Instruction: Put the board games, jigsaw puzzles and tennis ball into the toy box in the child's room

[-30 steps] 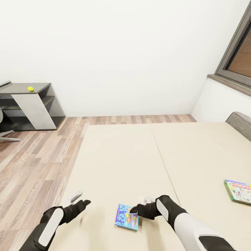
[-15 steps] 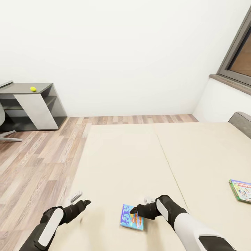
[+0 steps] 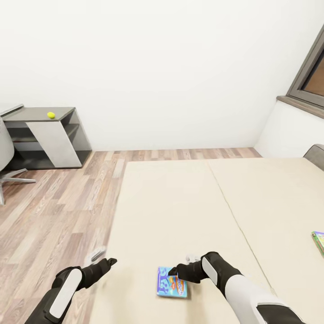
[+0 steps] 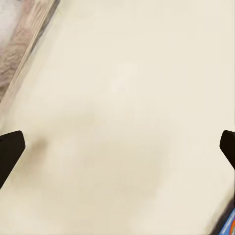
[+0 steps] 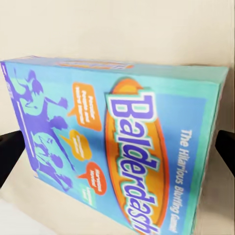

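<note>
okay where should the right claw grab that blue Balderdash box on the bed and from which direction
Across its two long edges, coming straight down from above. The Balderdash box lies flat on the bed, face up, and the right claw already hangs open over it, one finger past each long side.

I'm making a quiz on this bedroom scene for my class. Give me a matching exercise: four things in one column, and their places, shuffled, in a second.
Things:
1. Balderdash box
2. tennis ball
3. green-edged game box
4. left claw

Places:
A. on top of the dark grey desk by the far wall
B. on the bed, at the head view's right edge
C. on the bed, just in front of the right claw
D. over the bed's edge beside the wood floor

Pairs: 1-C, 2-A, 3-B, 4-D
</note>
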Tool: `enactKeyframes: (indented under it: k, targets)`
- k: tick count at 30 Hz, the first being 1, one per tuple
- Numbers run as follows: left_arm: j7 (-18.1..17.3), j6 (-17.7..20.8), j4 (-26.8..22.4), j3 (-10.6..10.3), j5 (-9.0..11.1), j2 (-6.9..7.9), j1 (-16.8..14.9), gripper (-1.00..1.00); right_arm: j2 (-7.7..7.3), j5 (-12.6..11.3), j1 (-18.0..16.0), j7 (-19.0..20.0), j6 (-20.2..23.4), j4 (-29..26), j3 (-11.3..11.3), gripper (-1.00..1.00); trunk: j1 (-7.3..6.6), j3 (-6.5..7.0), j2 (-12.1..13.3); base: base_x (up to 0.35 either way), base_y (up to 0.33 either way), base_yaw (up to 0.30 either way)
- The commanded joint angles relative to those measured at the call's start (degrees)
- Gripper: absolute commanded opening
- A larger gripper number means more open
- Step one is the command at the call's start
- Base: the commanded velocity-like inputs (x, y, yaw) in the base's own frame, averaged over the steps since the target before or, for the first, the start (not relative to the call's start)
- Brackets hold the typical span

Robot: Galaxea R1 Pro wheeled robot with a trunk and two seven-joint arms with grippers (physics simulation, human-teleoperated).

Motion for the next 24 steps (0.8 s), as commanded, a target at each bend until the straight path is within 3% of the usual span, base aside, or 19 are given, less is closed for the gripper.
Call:
enactKeyframes:
  k: [1, 24]
  targets:
    - [0.47, 0.20, -0.06, 0.00, 0.60, 0.00, -0.03, 1.00, 0.04, -1.00, 0.04, -0.13, 0.46, -0.01, -0.31, 1.00, 0.01, -0.06, -0.02, 0.000, 0.178, 0.000]
    - [0.48, 0.20, -0.05, -0.09, 0.65, 0.00, -0.03, 1.00, 0.03, -1.02, 0.05, -0.14, 0.44, -0.01, -0.31, 1.00, 0.01, -0.06, -0.02, 0.000, 0.037, 0.000]
